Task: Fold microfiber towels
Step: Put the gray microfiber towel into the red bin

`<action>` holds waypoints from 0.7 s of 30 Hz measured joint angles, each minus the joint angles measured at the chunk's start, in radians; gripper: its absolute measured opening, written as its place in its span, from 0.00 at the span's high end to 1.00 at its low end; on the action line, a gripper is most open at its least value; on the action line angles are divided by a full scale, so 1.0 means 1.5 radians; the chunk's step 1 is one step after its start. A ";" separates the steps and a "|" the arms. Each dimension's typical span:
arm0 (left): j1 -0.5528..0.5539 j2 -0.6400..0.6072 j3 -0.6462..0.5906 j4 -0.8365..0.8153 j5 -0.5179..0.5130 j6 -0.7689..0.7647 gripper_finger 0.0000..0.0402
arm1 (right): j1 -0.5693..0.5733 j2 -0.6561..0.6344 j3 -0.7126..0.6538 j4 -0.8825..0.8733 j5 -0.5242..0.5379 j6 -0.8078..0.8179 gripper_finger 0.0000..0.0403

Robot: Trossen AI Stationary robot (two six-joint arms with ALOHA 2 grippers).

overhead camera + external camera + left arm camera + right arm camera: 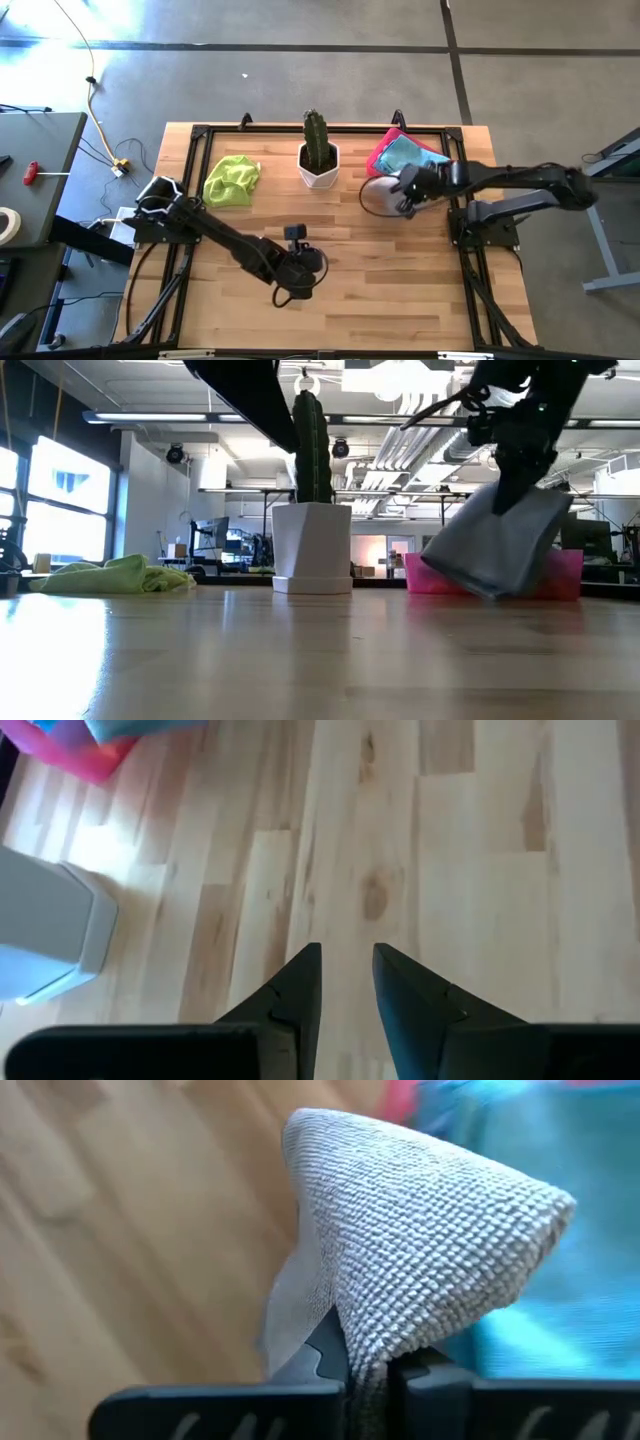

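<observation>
Seemingly folded double, the grey towel (505, 545) hangs pinched in the right pincer (365, 1355), its knit ribbed.

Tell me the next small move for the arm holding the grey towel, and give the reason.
Probably carry the grey towel over the pink tray and lower it in, onto the blue towel. The right gripper is shut on it, lifted, and it hangs bunched just beside the pink tray, lower edge near the wood. The left gripper waits open over bare boards, holding nothing.
</observation>
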 joint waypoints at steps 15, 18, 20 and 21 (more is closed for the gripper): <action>0.009 0.000 0.000 -0.038 -0.060 -0.035 0.79 | -0.245 0.037 0.093 -0.070 0.030 -0.459 1.00; 0.009 0.000 0.000 -0.039 -0.060 -0.035 0.79 | -0.274 0.048 0.093 -0.063 0.031 -0.512 1.00; 0.009 0.000 0.000 -0.042 -0.060 -0.035 0.79 | -0.290 0.059 0.093 -0.054 0.031 -0.520 1.00; 0.009 0.000 0.000 -0.044 -0.060 -0.035 0.79 | -0.296 0.065 0.093 -0.048 0.032 -0.521 1.00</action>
